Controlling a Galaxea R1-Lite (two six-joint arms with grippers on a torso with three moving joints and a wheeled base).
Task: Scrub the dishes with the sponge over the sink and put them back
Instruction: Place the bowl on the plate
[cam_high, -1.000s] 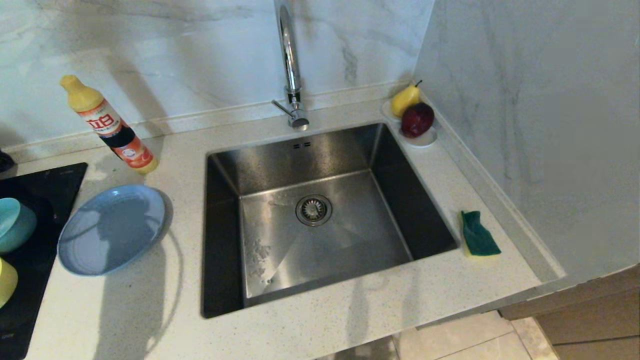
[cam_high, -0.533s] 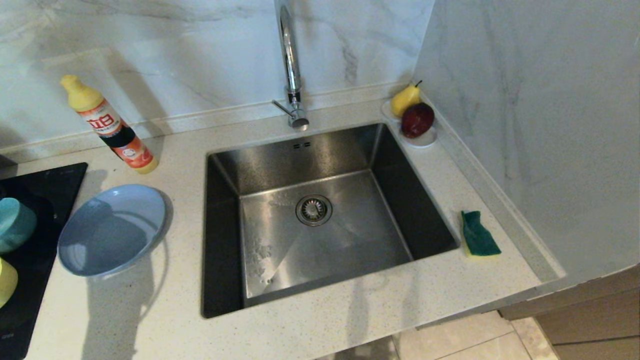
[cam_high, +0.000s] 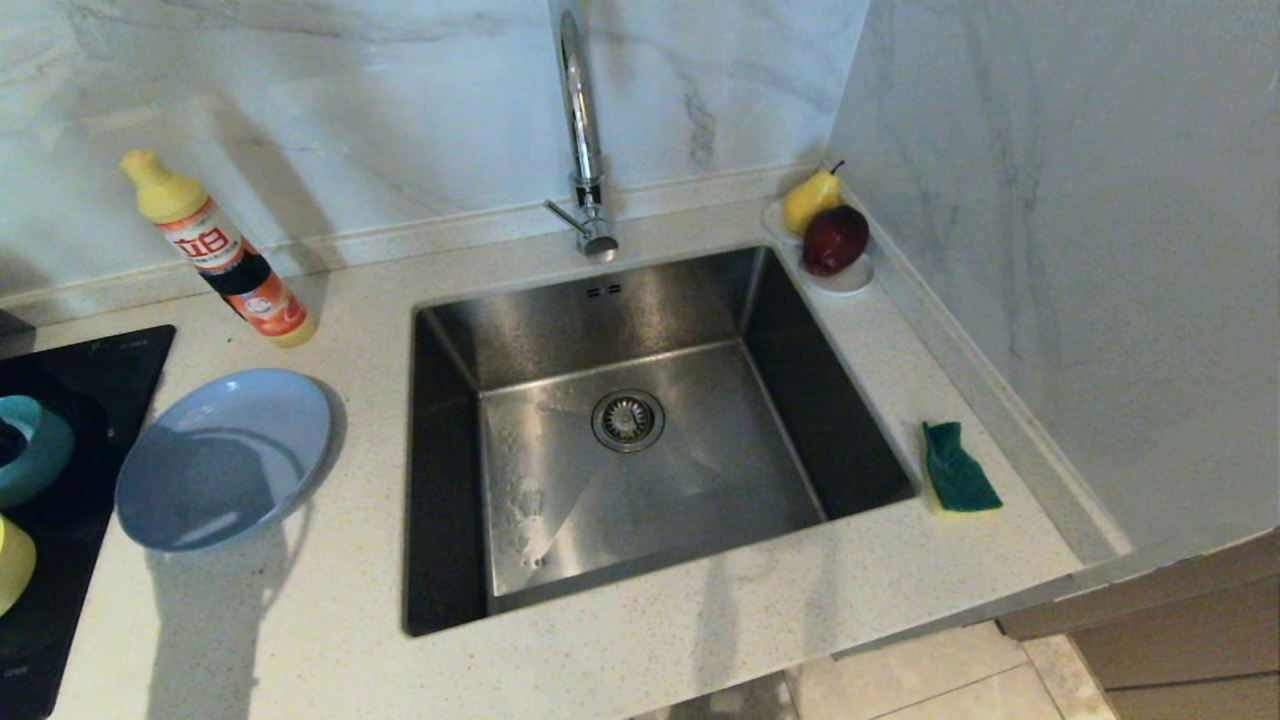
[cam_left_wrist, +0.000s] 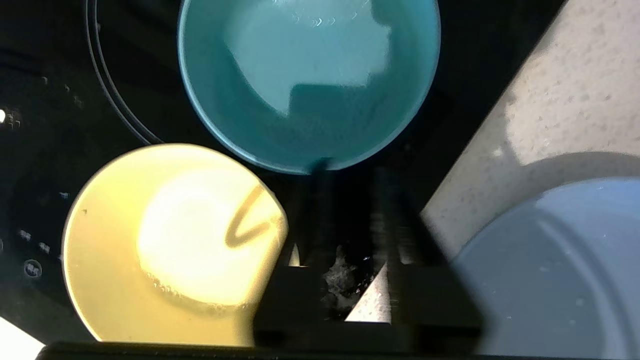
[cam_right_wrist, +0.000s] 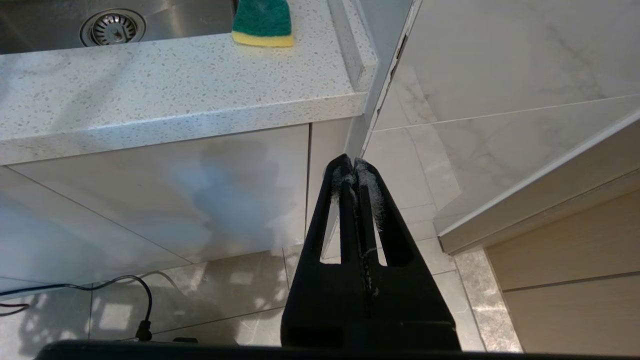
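Observation:
In the left wrist view my left gripper (cam_left_wrist: 352, 170) hovers over the black hob, open by a narrow gap with nothing between its fingers. Its tips point at the near rim of the teal-blue bowl (cam_left_wrist: 310, 75) (cam_high: 35, 460). The yellow bowl (cam_left_wrist: 165, 240) (cam_high: 12, 560) sits on one side of it and the grey-blue plate (cam_left_wrist: 560, 270) (cam_high: 225, 455) on the other. The sponge (cam_high: 958, 468) (cam_right_wrist: 262, 20) lies green side up on the counter right of the sink (cam_high: 700, 300). My right gripper (cam_right_wrist: 354, 162) hangs shut out beyond the counter's front edge.
A detergent bottle (cam_high: 220, 255) stands near the back wall behind the plate. The chrome tap (cam_high: 580, 130) rises behind the basin. A white dish (cam_high: 850, 280) with a pear and an apple sits in the back right corner. A marble wall (cam_high: 1050, 250) closes the right side.
The arm's shadow has slid down and to the left on the plate, and a dark patch now lies over the teal-blue bowl. The dishes and the sponge have not moved.

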